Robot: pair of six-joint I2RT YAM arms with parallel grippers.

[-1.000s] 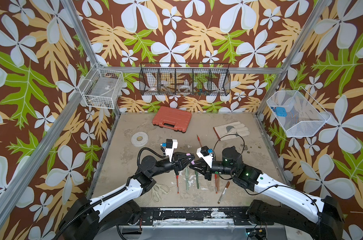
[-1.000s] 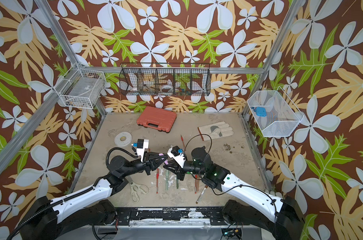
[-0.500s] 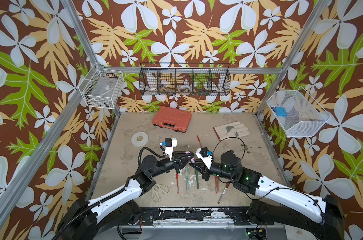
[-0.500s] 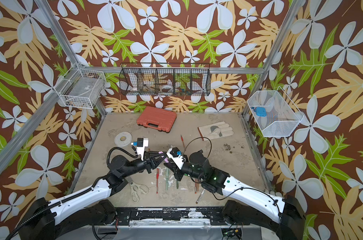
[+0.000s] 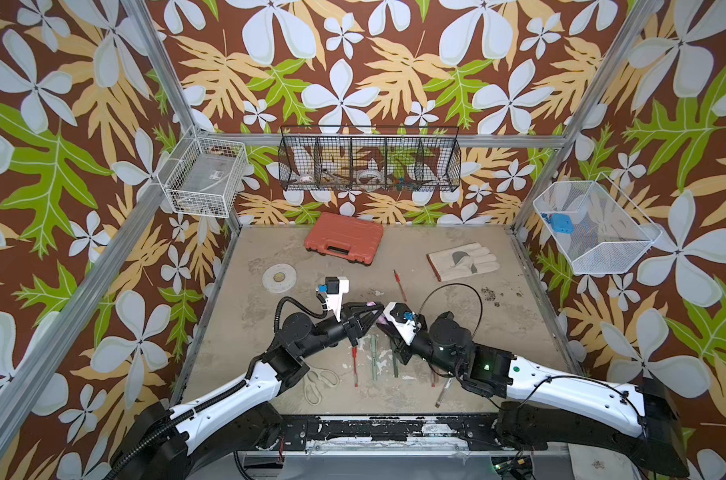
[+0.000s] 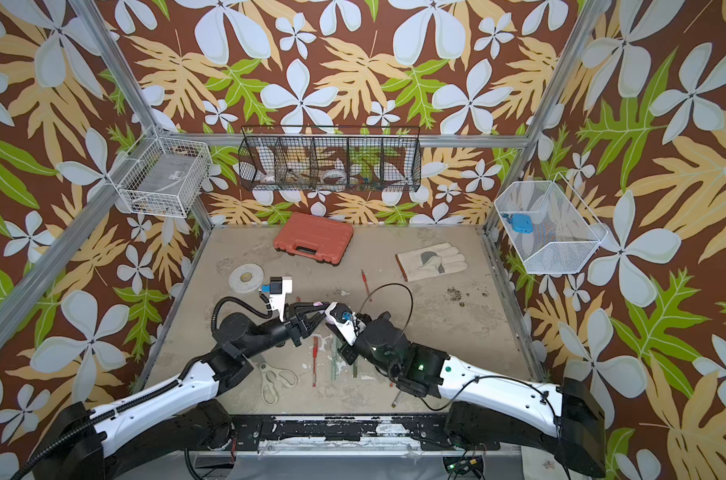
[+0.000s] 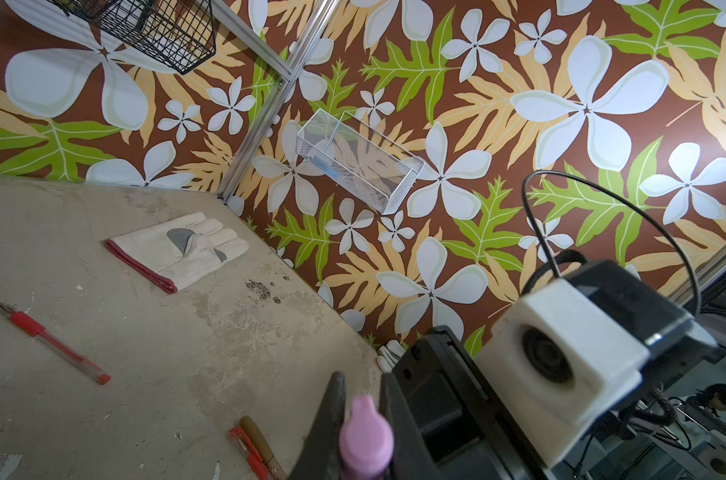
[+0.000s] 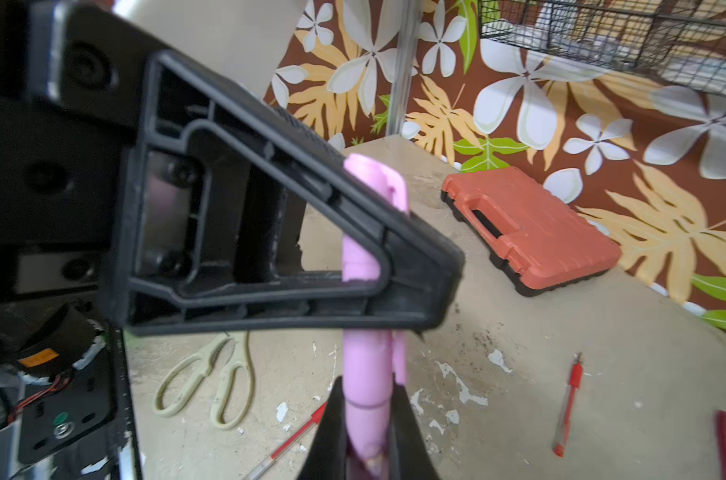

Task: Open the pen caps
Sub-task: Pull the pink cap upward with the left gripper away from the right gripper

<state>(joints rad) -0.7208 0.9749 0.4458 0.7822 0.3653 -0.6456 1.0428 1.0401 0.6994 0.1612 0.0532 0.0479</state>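
- Top views: the arms meet above mid-table. The left gripper (image 5: 377, 309) and right gripper (image 5: 384, 325) are tip to tip, with a sliver of the pink cap (image 5: 371, 305) showing between them, clear of the table. The same meeting shows in both top views, but the jaw gaps are too small to read here. More pens (image 5: 355, 365) lie in a row under the wrists, beside the scissors (image 5: 317, 384). Whether they are capped cannot be told.
- Left wrist view: the left gripper's fingers (image 7: 332, 419) are narrow, pinching the rounded end of the pink cap (image 7: 365, 440). The right arm's camera block sits just beyond. A red pen (image 7: 53, 345) lies bare-tipped on the table, well apart.
- Right wrist view: the right gripper (image 8: 367, 440) is closed narrow on the pink pen (image 8: 365, 424), just under the cap's seam. The left gripper's finger crosses the pink cap (image 8: 363, 365) higher up. No gap shows at the seam, so the cap looks not yet off.
- Judgement: the step in hand is the pull.
  - The grippers should draw apart straight along the barrel, with both pinches kept firm.
  - Sideways bending risks levering the smooth cap out of the left fingers.
  - The work should stay over the table in case something drops.
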